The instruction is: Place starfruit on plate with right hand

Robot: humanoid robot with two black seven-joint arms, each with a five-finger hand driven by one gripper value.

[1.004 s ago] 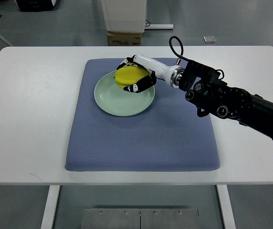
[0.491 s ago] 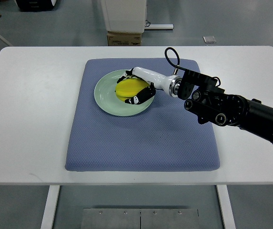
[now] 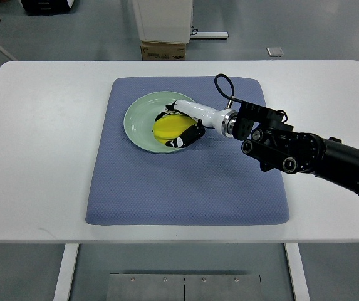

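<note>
A yellow starfruit [image 3: 169, 128] sits low over the near right part of a pale green plate [image 3: 140, 119], which lies on a blue-grey mat [image 3: 185, 182]. My right hand [image 3: 178, 128] is shut on the starfruit, black fingertips [image 3: 176, 142] curled around its near side and white wrist reaching in from the right. Whether the fruit touches the plate I cannot tell. The left arm is out of sight.
The mat lies on a white table [image 3: 35, 144]. My dark right forearm [image 3: 311, 157] crosses the mat's right edge. A cardboard box [image 3: 163, 50] and a white cabinet stand on the floor beyond the table's far edge.
My right hand has carried the starfruit toward me and lower, from the plate's far rim to over its near right part. The forearm has dropped closer to the mat.
</note>
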